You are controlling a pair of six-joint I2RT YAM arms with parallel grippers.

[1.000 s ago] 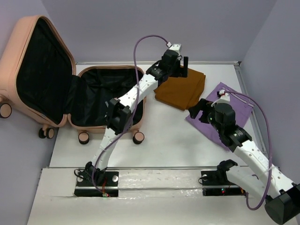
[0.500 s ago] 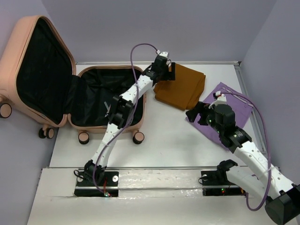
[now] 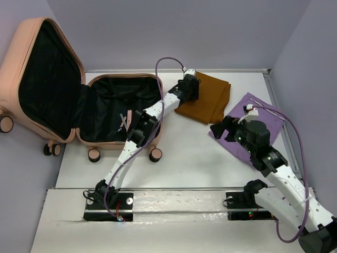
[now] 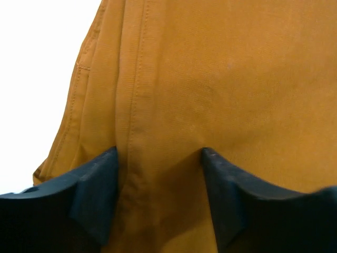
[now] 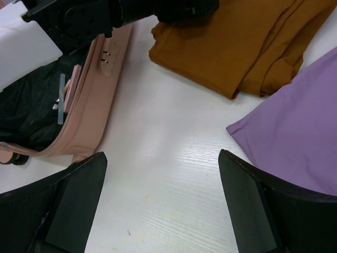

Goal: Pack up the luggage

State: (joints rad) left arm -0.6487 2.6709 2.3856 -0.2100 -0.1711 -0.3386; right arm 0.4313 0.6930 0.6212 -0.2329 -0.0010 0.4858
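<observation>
Top external view: we are seeing the left gripper (image 3: 190,93), which a second ago was hovering high over the far edge of the brown cloth (image 3: 211,100), now pressing down on that cloth's left part at upper centre. The luggage (image 3: 16,63) is lying open at the upper left, lid raised, and no cloth is showing in it yet. The right gripper (image 3: 221,128) is hanging at centre right by the left corner of the purple cloth (image 3: 271,118), barely shifted. Left wrist view: the jaws are narrowing from their widest, both fingertips digging into the brown fabric with a stitched ridge bunching between them; we are judging them not yet clamped, so a first pick-up is only beginning. Right wrist view: the jaws are spread wide over bare table (image 5: 174,174), gripping nothing, with the suitcase's peach wall at left, brown cloth at top and purple cloth at right.
</observation>
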